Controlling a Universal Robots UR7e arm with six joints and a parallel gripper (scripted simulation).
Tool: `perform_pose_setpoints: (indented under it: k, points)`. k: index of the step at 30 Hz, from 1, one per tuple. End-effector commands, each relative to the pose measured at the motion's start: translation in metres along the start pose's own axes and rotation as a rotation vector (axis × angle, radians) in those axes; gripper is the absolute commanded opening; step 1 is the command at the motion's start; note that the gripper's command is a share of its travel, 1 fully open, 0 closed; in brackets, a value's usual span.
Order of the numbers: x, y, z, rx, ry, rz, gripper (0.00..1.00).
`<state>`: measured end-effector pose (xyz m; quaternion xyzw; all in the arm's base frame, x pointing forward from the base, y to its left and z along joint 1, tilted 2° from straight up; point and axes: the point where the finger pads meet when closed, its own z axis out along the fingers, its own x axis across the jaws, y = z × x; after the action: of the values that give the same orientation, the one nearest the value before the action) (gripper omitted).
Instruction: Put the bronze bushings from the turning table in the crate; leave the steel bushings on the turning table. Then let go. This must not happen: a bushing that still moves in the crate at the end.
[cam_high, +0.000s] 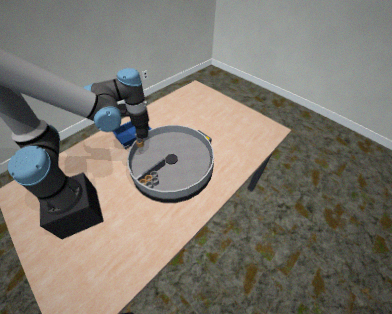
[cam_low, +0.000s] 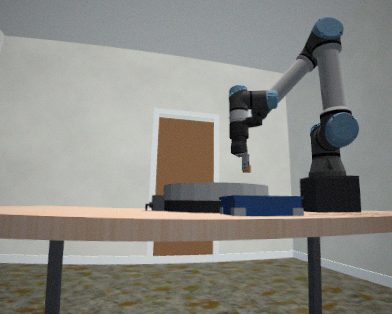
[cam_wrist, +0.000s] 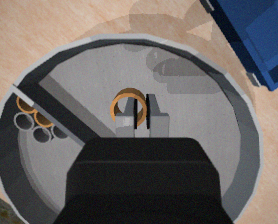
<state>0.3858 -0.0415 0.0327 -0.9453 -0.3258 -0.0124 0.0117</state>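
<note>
My gripper (cam_high: 141, 140) (cam_low: 245, 162) (cam_wrist: 141, 104) is shut on the wall of a bronze bushing (cam_high: 140, 144) (cam_low: 249, 169) (cam_wrist: 129, 92), one finger inside its ring. It holds the bushing above the turning table (cam_high: 192, 150) (cam_low: 215, 191) (cam_wrist: 200, 120), near the rim on the crate's side. On the turning table, two bronze bushings (cam_high: 148, 177) (cam_wrist: 45, 120) lie against the dark bar, with three steel bushings (cam_high: 155, 182) (cam_wrist: 34, 134) beside them. The blue crate (cam_high: 126, 134) (cam_low: 262, 205) (cam_wrist: 250, 35) stands just outside the rim; its inside is partly hidden.
A dark bar (cam_high: 156, 166) (cam_wrist: 65, 112) runs from the round hub (cam_high: 171, 159) to the turning table's raised rim. A small box with a yellow part (cam_high: 206, 137) stands behind the rim. The black robot base (cam_high: 72, 215) (cam_low: 330, 194) is on the wooden table.
</note>
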Motion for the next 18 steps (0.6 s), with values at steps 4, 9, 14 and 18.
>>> perform_pose_setpoints:
  k: [4,9,14,18]
  points:
    - [0.041,-0.032,0.0,-0.001,0.001,0.0,0.0]
    - [0.041,-0.032,0.0,-0.001,0.001,0.0,0.0]
    - [0.041,-0.032,0.0,-0.001,0.001,0.0,0.0]
    - [0.057,-0.045,-0.001,-0.001,0.001,-0.001,0.0]
